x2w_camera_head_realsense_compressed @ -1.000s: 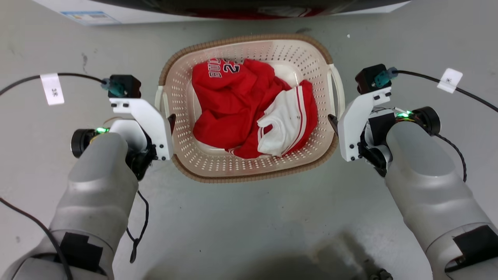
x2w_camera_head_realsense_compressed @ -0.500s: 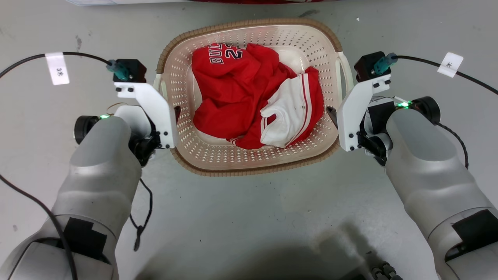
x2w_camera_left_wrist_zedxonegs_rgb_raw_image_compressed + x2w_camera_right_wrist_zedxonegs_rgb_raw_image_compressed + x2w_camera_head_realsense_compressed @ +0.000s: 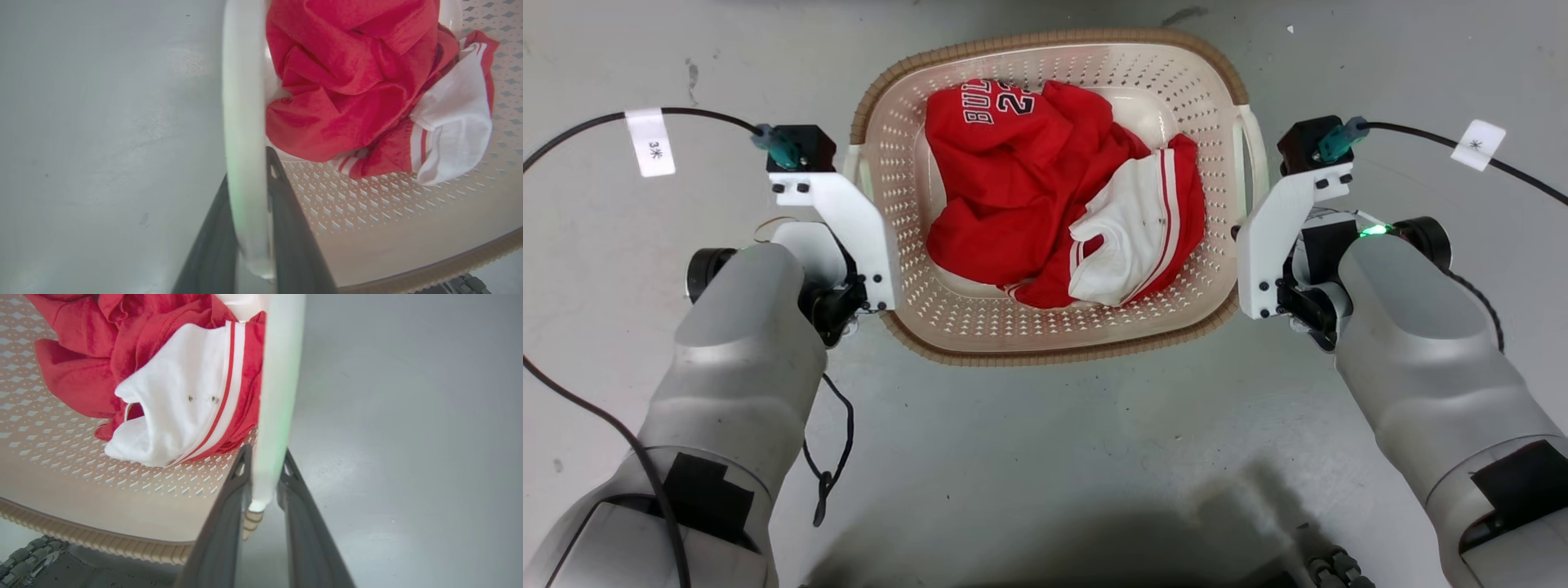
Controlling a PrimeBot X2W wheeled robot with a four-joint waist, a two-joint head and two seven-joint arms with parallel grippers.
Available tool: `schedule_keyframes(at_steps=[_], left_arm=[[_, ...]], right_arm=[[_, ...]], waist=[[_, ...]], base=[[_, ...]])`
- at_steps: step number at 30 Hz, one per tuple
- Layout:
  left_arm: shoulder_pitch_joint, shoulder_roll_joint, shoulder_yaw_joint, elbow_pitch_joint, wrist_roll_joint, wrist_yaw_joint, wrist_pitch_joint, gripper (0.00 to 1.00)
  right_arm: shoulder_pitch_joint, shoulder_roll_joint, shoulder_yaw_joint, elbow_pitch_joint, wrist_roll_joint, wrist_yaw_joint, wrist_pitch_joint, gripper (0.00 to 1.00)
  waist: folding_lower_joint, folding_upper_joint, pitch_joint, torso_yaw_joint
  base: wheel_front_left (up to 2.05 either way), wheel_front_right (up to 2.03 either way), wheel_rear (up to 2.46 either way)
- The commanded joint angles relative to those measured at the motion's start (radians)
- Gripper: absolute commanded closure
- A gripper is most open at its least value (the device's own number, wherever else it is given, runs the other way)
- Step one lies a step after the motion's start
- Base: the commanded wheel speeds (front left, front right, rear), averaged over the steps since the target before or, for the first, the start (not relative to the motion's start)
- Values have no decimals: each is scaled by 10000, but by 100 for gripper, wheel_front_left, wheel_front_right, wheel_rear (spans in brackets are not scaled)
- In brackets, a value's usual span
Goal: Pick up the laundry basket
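Between the two pale forearms, head view: laundry basket (image 3: 1054, 356) centred over the grey floor (image 3: 1045, 457), brown rim up and mouth open to the camera. Contents: a crumpled red jersey (image 3: 1005, 188) with white lettering, and a white piece with red stripes (image 3: 1131, 237) lying against the jersey's right side. Left gripper (image 3: 247, 167): one dark finger on each side of the white left handle (image 3: 243, 102), both pressed to it, so clamped on the handle. Right gripper (image 3: 265, 451): likewise closed on the white right handle (image 3: 282, 375), gripping near the handle's lower end. Head view again: a white wrist bracket sits against each side of the basket and covers the fingers. Black cable (image 3: 588, 135) with a white tag (image 3: 652, 143) runs to the left wrist. Cannot tell whether the basket's base touches the floor.
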Motion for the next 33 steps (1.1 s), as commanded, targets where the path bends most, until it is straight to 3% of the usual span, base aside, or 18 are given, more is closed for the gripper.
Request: schedule_keyframes(at_steps=[1,9,15,16,33], left_arm=[[-44,-98,-59,6,-10,3,10,100],[111,-135,-381,-58,-413,-18,189,100],[394,-255,-697,-121,-796,-22,825,100],[646,-356,-897,-195,-1222,-56,1546,100],[1990,-435,-1380,-141,-2486,-66,3714,100]], right_arm=[[-57,158,117,-47,40,28,-12,100],[63,163,571,28,543,31,-37,100],[295,184,1013,32,1005,39,522,100],[506,203,1376,36,1483,45,1365,100],[1871,264,2354,-209,3288,76,4041,100]], waist=[[0,0,2,-2],[0,0,-193,-14],[0,0,-789,13],[0,0,-1670,68],[0,0,-5334,148]], base=[[0,0,0],[0,0,0],[0,0,0],[0,0,0],[0,0,0]])
